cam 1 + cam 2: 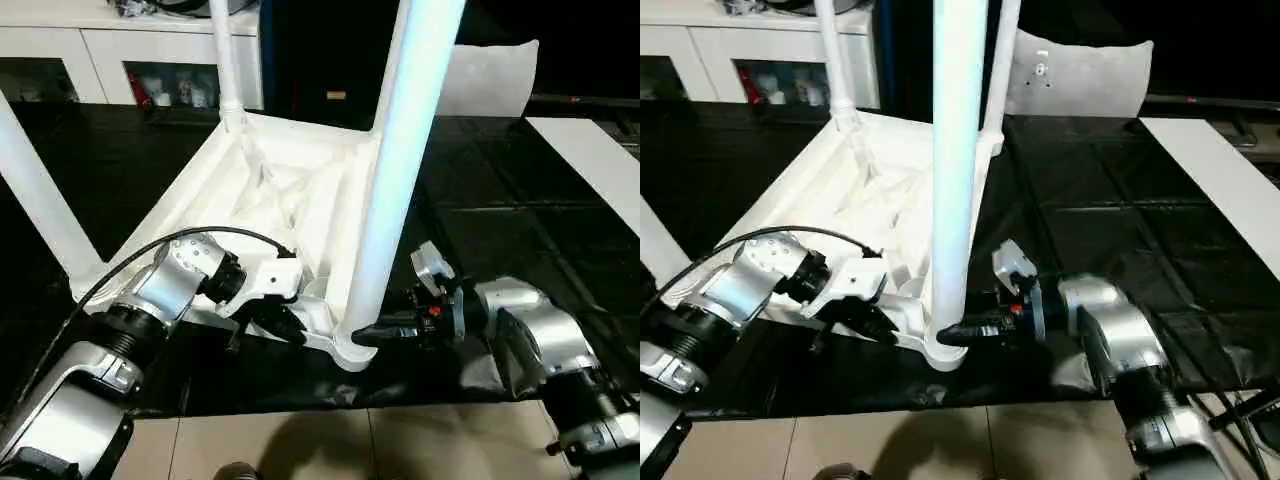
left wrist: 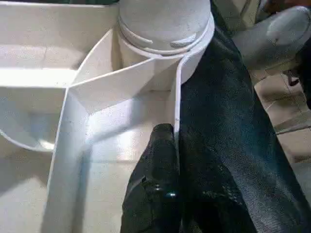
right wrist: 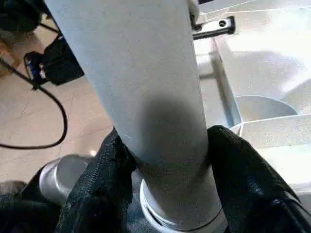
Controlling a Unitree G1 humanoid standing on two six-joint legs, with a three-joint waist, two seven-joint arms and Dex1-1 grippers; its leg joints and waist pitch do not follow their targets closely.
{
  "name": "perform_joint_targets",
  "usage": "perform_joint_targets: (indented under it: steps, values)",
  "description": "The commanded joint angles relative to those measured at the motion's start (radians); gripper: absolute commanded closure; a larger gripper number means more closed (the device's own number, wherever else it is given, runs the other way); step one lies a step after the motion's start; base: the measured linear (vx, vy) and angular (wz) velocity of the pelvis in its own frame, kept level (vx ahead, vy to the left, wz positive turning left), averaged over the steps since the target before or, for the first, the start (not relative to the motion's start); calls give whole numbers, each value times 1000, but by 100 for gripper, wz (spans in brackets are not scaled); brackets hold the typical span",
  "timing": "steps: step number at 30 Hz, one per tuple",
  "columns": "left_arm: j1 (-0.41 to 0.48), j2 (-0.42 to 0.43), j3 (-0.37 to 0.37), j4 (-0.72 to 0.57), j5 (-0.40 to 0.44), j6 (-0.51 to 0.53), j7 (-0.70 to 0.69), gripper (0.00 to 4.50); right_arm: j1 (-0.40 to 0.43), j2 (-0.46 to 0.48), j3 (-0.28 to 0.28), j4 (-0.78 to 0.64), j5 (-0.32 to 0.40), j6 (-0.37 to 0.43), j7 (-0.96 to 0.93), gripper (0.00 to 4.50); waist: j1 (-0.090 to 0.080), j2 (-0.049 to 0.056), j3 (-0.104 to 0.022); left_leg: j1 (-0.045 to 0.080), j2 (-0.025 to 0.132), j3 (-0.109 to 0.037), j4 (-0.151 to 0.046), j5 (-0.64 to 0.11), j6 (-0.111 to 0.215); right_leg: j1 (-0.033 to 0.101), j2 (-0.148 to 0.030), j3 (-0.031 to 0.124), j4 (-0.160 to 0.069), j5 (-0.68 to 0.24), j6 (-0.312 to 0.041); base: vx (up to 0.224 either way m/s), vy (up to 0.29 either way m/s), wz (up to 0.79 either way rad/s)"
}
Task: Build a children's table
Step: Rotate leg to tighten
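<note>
Grippers are both working at the near corner of the upturned white plastic ribbed tabletop (image 1: pixel 250 190) lying on black sheeting (image 1: pixel 1090 220): left gripper (image 1: pixel 268 322) is pinching its rim wall, right gripper (image 3: pixel 160 165) is clasping the upright white tapered tubular leg (image 1: pixel 400 170) just above its socket.
</note>
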Motion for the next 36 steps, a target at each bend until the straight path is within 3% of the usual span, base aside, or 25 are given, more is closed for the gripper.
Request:
perform_joint_targets:
  steps: [1, 4, 5, 8, 10, 11, 15, 18, 21, 23, 24, 27, 29, 32, 36]
  values:
    - [5, -60, 19, -37, -5, 83, 110, 450, 9, 50, 1, -56, 15, 31, -75, 247, -9, -1, -73, 20, 29, 3, -75, -265, -1, 44, -56, 46, -64, -394, -175, 0, 0, 0]
    - [16, -132, 62, -82, -16, 209, 242, 450, 16, 136, -25, -44, -66, 46, -326, 247, -20, -4, -69, 17, 21, -4, -77, -302, -19, 46, -58, 39, -74, -491, -140, 0, 0, 0]
    - [17, -167, 78, -92, -18, 251, 298, 450, 8, 182, -50, -30, -79, 63, -430, 248, -35, -3, -62, 20, 16, -8, -76, -333, -37, 40, -57, 32, -87, -592, -101, 0, 0, 0]
    - [12, -214, 96, -104, -22, 316, 365, 450, -5, 240, -77, -21, -98, 74, -560, 251, -70, -7, -66, 12, 7, -19, -72, -364, -35, 50, -59, 9, -111, -683, -34, 0, 0, 0]
    - [2, -254, 117, -107, -24, 364, 429, 450, -25, 287, -103, -5, -114, 104, -688, 252, -82, -4, -65, 12, 7, -19, -72, -370, -24, 48, -56, 9, -114, -669, -35, 0, 0, 0]
    - [-4, -272, 127, -108, -23, 384, 460, 450, -37, 311, -118, 9, -125, 109, -758, 254, -99, -1, -67, 8, 3, -20, -69, -374, -19, 47, -52, 6, -114, -650, -45, 0, 0, 0]
    - [-17, -316, 148, -125, -4, 427, 544, 450, -67, 375, -165, 53, -130, 103, -860, 254, -116, -2, -68, 14, 3, -19, -66, -384, 2, 41, -51, 5, -118, -623, -65, 0, 0, 0]
    - [-11, -315, 141, -139, 9, 427, 553, 450, -72, 397, -172, 54, -151, 75, -903, 185, -116, 1, -70, 12, 8, -18, -72, -366, 11, 41, -49, 14, -108, -556, -89, 0, 0, 0]
    - [3, -284, 129, -149, 18, 403, 541, 450, -53, 382, -169, 21, -153, 61, -906, 175, -109, 7, -78, 13, 15, -12, -74, -312, 17, 42, -47, 30, -88, -409, -146, 0, 0, 0]
    - [9, -267, 126, -150, 20, 383, 531, 450, -38, 365, -174, 2, -148, 48, -896, 145, -101, 6, -81, 6, 16, -6, -73, -242, 30, 49, -44, 37, -70, -276, -188, 0, 0, 0]
    - [9, -262, 126, -150, 20, 382, 532, 450, -33, 360, -180, -3, -144, 44, -890, 138, -100, 5, -82, 5, 15, -5, -72, -231, 34, 51, -44, 37, -68, -260, -193, 0, 0, 0]
    - [11, -250, 125, -149, 23, 381, 531, 450, -21, 344, -198, -17, -139, 45, -878, 111, -86, 1, -83, 3, 14, 1, -67, -192, 46, 53, -46, 41, -62, -239, -200, 0, 0, 0]
    - [10, -240, 126, -141, 25, 369, 524, 450, 0, 312, -191, -35, -139, 34, -835, 88, -76, 4, -81, 1, 12, 4, -66, -188, 44, 55, -46, 43, -63, -254, -189, 0, 0, 0]
    - [8, -197, 116, -117, 25, 315, 464, 450, 64, 197, -176, -66, -133, -27, -687, 66, -57, 8, -80, 8, 16, 4, -68, -207, 44, 54, -46, 42, -69, -286, -170, 0, 0, 0]
    - [-3, -131, 82, -71, 9, 205, 313, 450, 92, 45, -158, -65, -119, -119, -453, 33, -56, 7, -78, 5, 15, 0, -68, -245, 43, 55, -43, 38, -71, -319, -166, 0, 0, 0]
